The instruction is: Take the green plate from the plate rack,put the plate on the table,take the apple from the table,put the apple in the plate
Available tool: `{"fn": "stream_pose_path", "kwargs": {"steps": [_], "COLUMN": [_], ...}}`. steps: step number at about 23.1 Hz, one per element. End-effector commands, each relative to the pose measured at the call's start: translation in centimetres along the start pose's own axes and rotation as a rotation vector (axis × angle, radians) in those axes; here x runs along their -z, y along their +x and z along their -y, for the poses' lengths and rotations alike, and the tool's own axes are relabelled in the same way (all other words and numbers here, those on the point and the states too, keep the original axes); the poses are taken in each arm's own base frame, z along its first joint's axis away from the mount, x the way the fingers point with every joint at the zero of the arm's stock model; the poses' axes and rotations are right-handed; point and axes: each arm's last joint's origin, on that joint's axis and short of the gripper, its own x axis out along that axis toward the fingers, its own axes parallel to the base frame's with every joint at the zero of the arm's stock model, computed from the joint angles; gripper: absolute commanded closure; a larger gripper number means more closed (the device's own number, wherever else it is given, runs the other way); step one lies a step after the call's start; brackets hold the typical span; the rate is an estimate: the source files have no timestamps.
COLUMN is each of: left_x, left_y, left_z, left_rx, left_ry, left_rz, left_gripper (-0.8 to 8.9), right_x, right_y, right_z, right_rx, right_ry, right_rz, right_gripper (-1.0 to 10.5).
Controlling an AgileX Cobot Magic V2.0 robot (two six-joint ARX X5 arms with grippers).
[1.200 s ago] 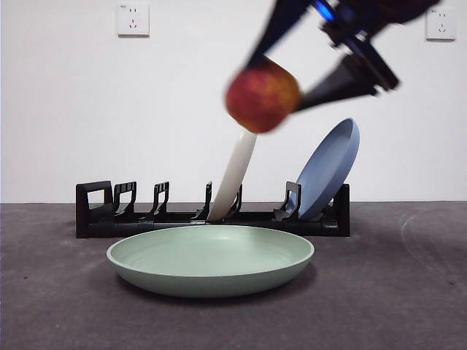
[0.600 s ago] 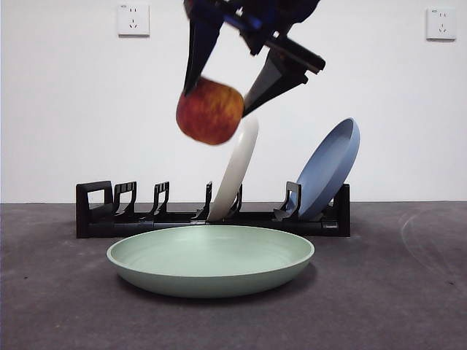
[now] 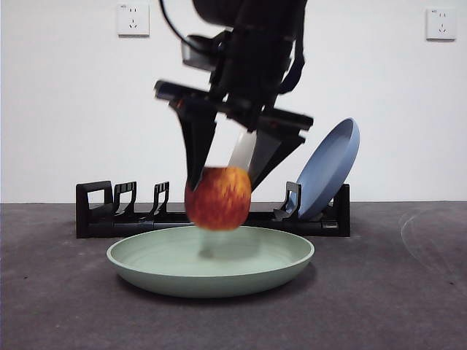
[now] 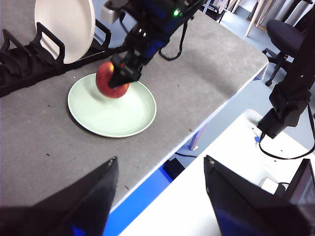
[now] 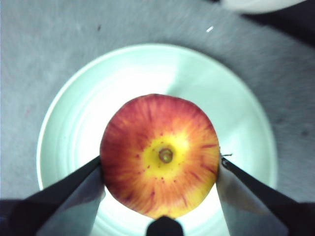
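Observation:
The red, yellow-streaked apple [image 3: 217, 198] [image 5: 160, 155] hangs low over the middle of the green plate [image 3: 211, 268] [image 5: 69, 113], its underside about level with the rim. My right gripper [image 3: 222, 182] [image 5: 160, 167] comes down from above at a tilt and is shut on the apple, one jaw on each side. The plate lies flat on the table [image 3: 394, 292] in front of the plate rack [image 3: 109, 219]. My left gripper [image 4: 160, 160] is open and empty, high up beyond the table's edge. From there it sees the apple [image 4: 111, 79] over the plate [image 4: 118, 115].
A cream-white plate [image 3: 242, 149] [image 4: 64, 24] and a blue plate [image 3: 332, 164] lean in the rack behind the right arm. The table's edge [image 4: 197, 132] runs close to the green plate on the left arm's side.
The right gripper has carried the apple leftward from the upper right and then lowered it to just over the green plate. The plate and rack have not moved.

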Motion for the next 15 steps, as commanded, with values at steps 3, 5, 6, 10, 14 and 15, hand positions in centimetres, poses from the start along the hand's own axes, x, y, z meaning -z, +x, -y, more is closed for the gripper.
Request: {"fn": "stream_pose_path", "kwargs": {"steps": [3,5,6,10,14,15], "left_x": [0.1,0.1,0.1,0.1,0.1,0.1], "left_y": [0.0,0.0,0.0,0.0,0.0,0.0], "left_z": [0.0,0.0,0.0,0.0,0.0,0.0], "left_rx": [-0.002,-0.002,-0.002,-0.002,-0.002,-0.002], "left_ry": [-0.007,-0.008,-0.008,-0.008,-0.008,-0.008], "left_rz": [0.008,0.008,0.008,0.008,0.008,0.008], "left_gripper": [5.23,5.23,5.23,5.23,5.23,5.23], "right_x": [0.4,0.6,0.6,0.8,0.8,0.8], "right_y": [1.9,2.4,2.7,3.4,3.6,3.6], "right_z": [-1.1,-1.5,-1.6,-1.6,-1.6,-1.6], "right_rx": [0.002,0.002,0.002,0.005,0.007,0.006], "right_ry": [-0.052,-0.062,-0.065,-0.072,-0.077,-0.077], "right_rz": [-0.044,-0.06,-0.067,-0.083,-0.087,-0.085], "right_gripper": [9.6,9.6,9.6,9.6,9.3,9.1]}}
